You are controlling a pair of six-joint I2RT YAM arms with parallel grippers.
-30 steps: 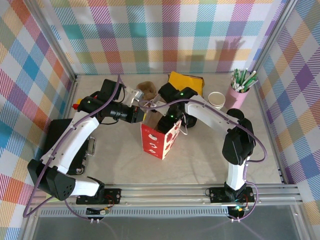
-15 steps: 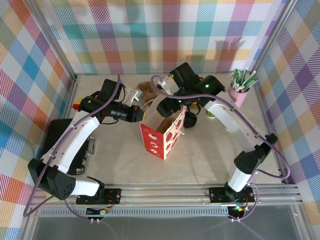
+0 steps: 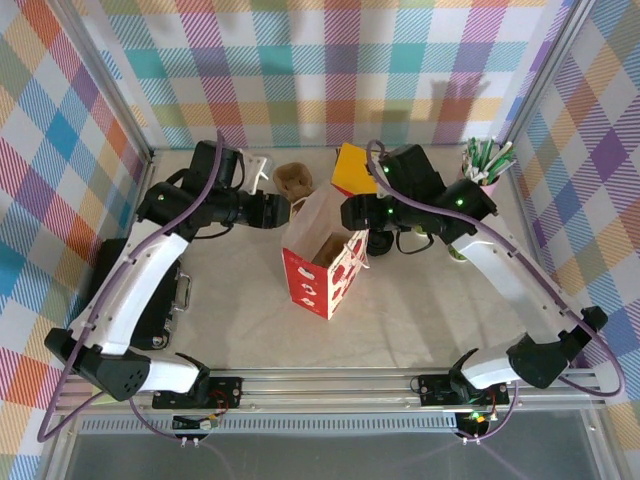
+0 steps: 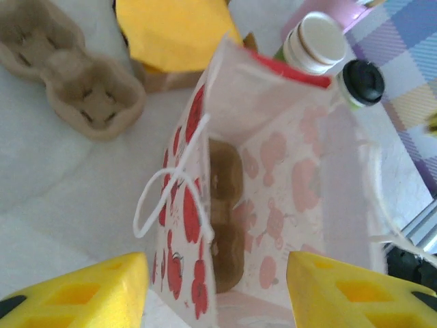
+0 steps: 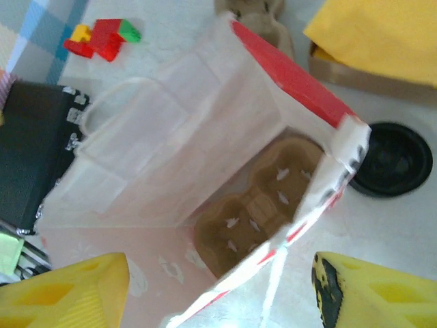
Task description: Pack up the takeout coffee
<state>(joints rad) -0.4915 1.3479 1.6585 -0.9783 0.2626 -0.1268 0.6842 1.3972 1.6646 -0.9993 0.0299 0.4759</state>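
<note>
Left arm [image 3: 135, 275] rises from its near-left base, elbows at the back left, and its forearm runs rightward. Left gripper [image 4: 217, 290] sits just left of the paper bag [image 3: 315, 275] and looks down into the open mouth, with its yellow fingers [image 4: 82, 290] spread wide and nothing clamped. Right arm [image 3: 510, 280] swings out to the near right, then a long white link reaches back toward centre. Right gripper [image 5: 218, 294] hangs over the bag's right rim, jaws likewise apart and empty, the rim passing below them. The bag stands upright on the table [image 3: 250, 320] with a brown carrier [image 5: 256, 205] flat on its bottom. The green cup [image 4: 315, 41] stands capped beyond the bag, close to the pink straw cup [image 3: 472, 190], its black top showing. Another round black object [image 5: 392, 160] lies separately on the table, just beside the bag's right side.
</note>
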